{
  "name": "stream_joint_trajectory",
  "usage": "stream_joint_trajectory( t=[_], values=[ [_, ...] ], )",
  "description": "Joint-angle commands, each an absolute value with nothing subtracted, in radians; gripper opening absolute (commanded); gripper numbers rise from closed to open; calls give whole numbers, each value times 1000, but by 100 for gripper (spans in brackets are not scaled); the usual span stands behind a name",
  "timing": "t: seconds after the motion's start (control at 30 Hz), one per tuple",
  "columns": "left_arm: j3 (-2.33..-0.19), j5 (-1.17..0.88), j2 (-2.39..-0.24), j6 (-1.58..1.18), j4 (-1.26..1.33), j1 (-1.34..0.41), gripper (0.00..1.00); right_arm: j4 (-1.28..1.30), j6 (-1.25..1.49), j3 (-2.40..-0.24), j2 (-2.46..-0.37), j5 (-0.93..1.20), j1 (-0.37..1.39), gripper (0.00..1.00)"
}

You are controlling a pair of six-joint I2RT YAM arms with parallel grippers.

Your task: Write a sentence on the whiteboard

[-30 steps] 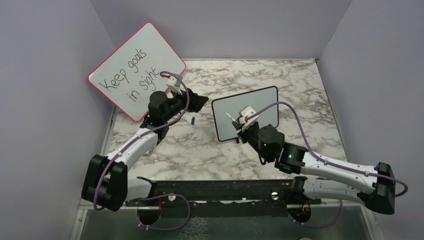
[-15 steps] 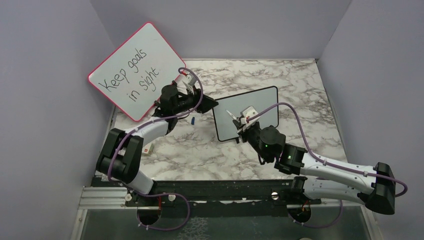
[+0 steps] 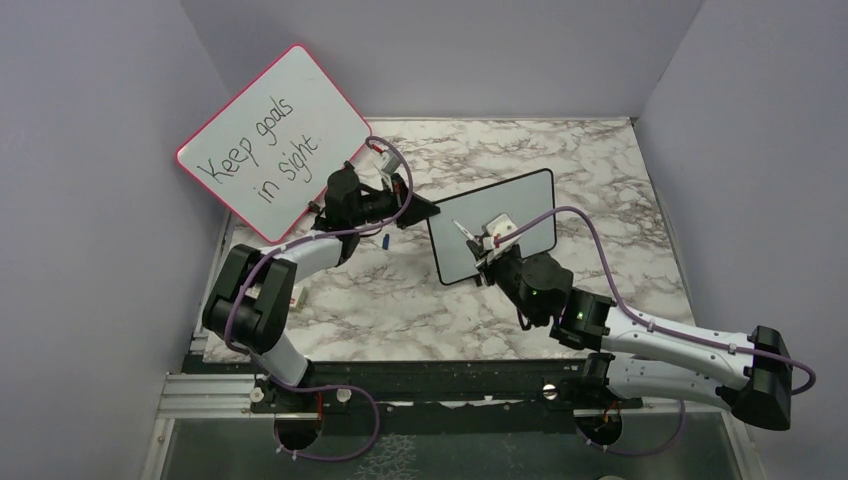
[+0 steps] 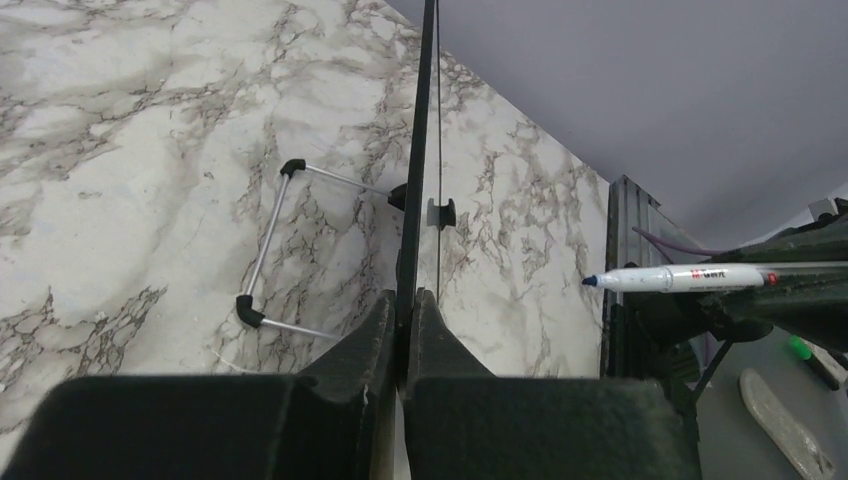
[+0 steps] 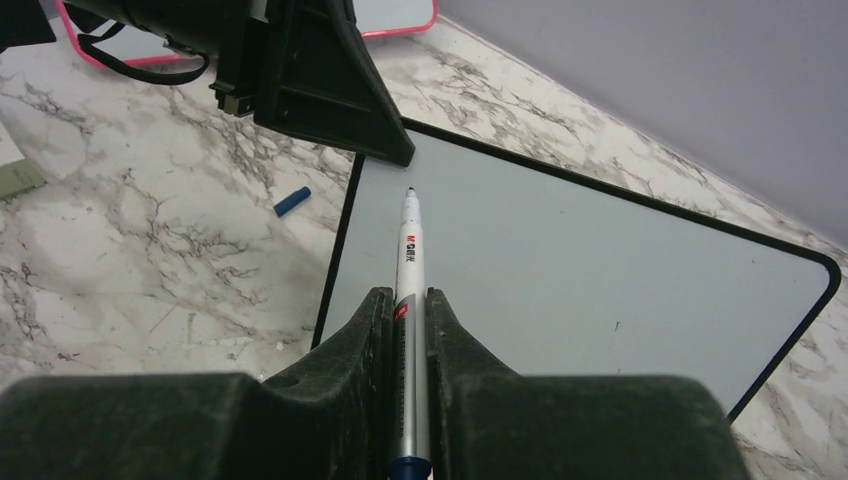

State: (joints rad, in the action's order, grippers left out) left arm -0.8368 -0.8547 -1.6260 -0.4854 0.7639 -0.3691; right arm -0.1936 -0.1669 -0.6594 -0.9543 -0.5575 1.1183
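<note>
left hand [image 4: 404,305]: pinching left edge of whiteboard [image 5: 600,270] | right hand [image 5: 409,300]: pinching marker [image 5: 411,245], tip near whiteboard's upper left corner

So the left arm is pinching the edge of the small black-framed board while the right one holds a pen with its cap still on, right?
Not quite: the pen is uncapped. The right wrist view shows its bare tip over the whiteboard, with a blue cap lying on the table. The rest holds.
</note>
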Motion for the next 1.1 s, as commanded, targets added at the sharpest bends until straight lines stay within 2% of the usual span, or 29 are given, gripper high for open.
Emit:
stream_joint_trajectory(
  t=[0.0, 0.23, 0.47, 0.57, 0.73, 1.07],
  values=[
    [-771, -896, -1558, -457, 805, -365, 0, -224, -179, -646, -932, -547, 1124, 1],
    [-675, -898, -1480, -437, 798, -359, 0, -203, -169, -657, -929, -506, 1124, 1],
    [-672, -875, -1461, -451, 785, -360, 0, -209, -178, -693, -977, -487, 1126, 1],
    [-670, -857, -1450, -455, 781, -360, 7, -195, -178, -711, -1003, -504, 1126, 1],
    [-679, -843, -1445, -471, 777, -364, 9, -197, -177, -718, -1028, -525, 1126, 1],
    [-708, -826, -1464, -471, 778, -392, 0, -246, -204, -692, -1047, -572, 1126, 1]
  ],
)
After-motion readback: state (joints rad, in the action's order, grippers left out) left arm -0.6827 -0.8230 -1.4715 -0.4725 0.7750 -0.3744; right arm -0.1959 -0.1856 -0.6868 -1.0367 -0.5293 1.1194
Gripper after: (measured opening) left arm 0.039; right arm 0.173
